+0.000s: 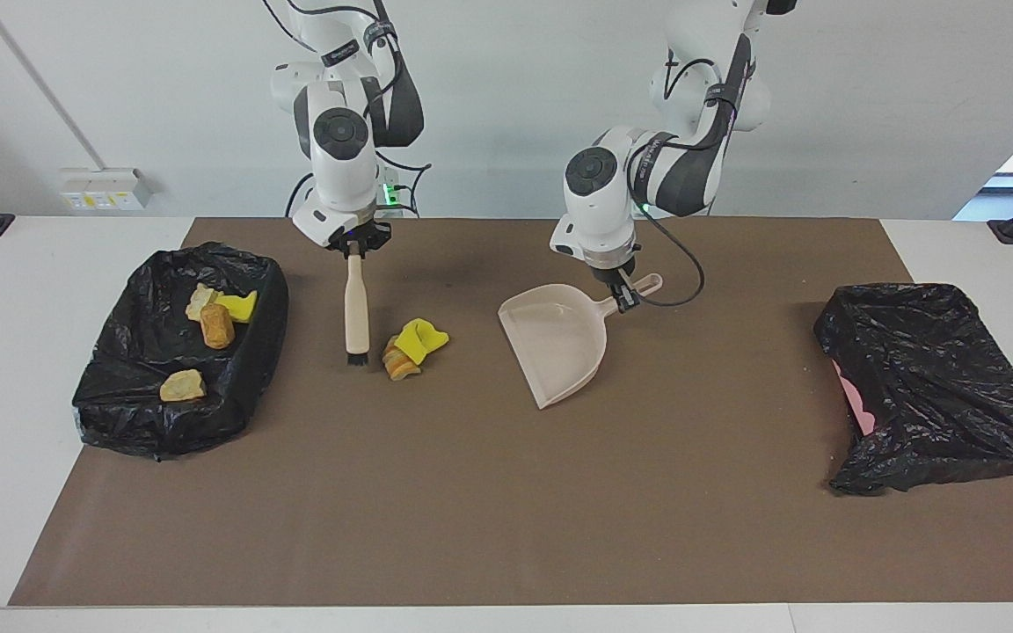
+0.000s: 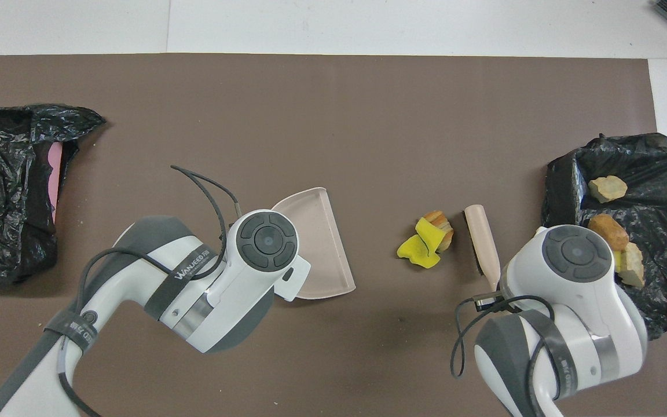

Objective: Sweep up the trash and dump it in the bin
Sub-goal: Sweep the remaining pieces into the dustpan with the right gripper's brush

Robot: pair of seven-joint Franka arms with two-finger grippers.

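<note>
My right gripper (image 1: 353, 249) is shut on the top of the beige brush (image 1: 353, 303). The brush slants forward with its black bristles just above the mat. Two pieces of trash lie together next to the bristles, a yellow scrap (image 1: 421, 339) and a brown chunk (image 1: 397, 362), on the side away from the bin; in the overhead view the trash (image 2: 426, 243) lies beside the brush (image 2: 480, 240). My left gripper (image 1: 619, 294) is shut on the handle of the beige dustpan (image 1: 559, 343), held tilted with its open lip low. The black-lined bin (image 1: 137, 387) holds several more scraps (image 1: 218, 325).
A second black bag (image 1: 937, 378) with something pink inside lies at the left arm's end of the table. The brown mat (image 1: 506, 527) covers most of the table. In the overhead view the dustpan (image 2: 316, 243) shows beside the left arm's wrist.
</note>
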